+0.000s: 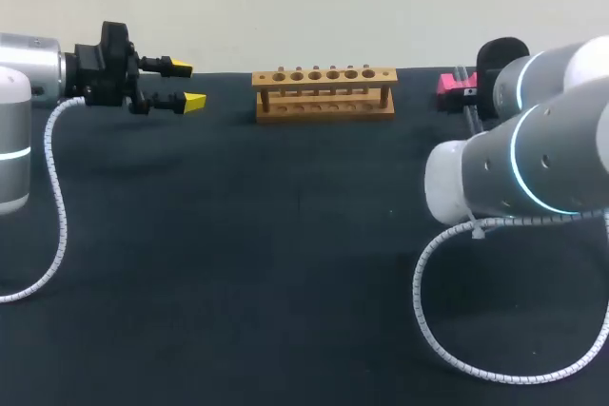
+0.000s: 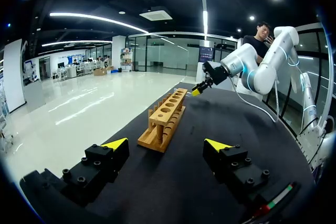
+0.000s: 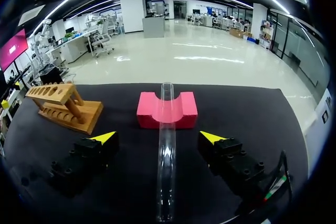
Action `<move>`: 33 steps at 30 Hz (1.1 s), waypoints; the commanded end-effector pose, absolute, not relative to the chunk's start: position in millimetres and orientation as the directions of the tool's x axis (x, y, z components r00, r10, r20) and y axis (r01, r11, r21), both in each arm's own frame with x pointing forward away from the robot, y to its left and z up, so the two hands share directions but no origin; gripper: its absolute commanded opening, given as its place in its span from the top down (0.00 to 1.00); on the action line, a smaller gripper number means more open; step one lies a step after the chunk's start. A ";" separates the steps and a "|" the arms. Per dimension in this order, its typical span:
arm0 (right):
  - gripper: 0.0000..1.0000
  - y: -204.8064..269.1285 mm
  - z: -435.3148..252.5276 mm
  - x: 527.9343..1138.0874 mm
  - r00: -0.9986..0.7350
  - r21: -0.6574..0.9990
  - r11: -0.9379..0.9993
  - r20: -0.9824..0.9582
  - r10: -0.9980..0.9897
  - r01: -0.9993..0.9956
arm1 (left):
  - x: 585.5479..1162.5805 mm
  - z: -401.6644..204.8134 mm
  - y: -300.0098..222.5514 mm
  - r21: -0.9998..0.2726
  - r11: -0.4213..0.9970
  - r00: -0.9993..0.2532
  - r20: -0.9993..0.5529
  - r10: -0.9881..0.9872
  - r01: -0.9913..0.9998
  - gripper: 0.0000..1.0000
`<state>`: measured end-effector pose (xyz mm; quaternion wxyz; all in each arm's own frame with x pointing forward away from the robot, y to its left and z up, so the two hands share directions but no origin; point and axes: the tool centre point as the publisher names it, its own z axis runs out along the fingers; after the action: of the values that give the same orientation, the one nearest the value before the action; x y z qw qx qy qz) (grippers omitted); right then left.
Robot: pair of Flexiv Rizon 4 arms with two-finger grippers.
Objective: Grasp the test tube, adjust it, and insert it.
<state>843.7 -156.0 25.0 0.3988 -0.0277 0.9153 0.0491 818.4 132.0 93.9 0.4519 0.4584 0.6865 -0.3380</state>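
A dark table (image 1: 285, 263) seen from above and behind. At the upper left of the frame, the left arm (image 1: 24, 92) comes in from the edge and its left gripper (image 1: 186, 85) hangs above the table, its yellow-tipped fingers spread apart with nothing between them. Its wrist camera shows the same wide gap, with the gripper facing the end of the rack. At upper centre, near the far edge, stands a wooden rack (image 1: 324, 92) with a row of round holes along its top bar. To its right, at the upper right, sits a pink block (image 1: 447, 86), partly hidden by the right arm (image 1: 533, 159), which fills the right side. In the right wrist camera, the right gripper (image 3: 158, 137) is wide open and touches nothing. A clear test tube (image 3: 167, 150) lies lengthwise in the gap between its fingers, its far end resting in the pink block's groove.
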 end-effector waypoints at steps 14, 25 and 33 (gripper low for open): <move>0.00 -159.8 5.0 854.5 -0.687 0.069 0.996 -0.727 0.017 -0.049 | 817.7 92.8 132.8 -0.047 0.351 -0.167 -0.932 0.321 0.935 0.00; 0.00 -160.9 1.1 857.5 -0.695 0.067 0.997 -0.718 0.013 -0.050 | 817.7 92.8 132.8 -0.047 0.351 -0.167 -0.932 0.321 0.935 0.00; 0.00 -159.3 -3.4 859.4 -0.699 0.071 0.996 -0.715 0.011 -0.056 | 817.7 92.8 132.8 -0.047 0.351 -0.167 -0.932 0.321 0.935 0.00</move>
<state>856.2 -159.3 -0.8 0.3884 -0.0123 0.9204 0.0428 818.4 132.0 93.9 0.4519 0.4584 0.6865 -0.3381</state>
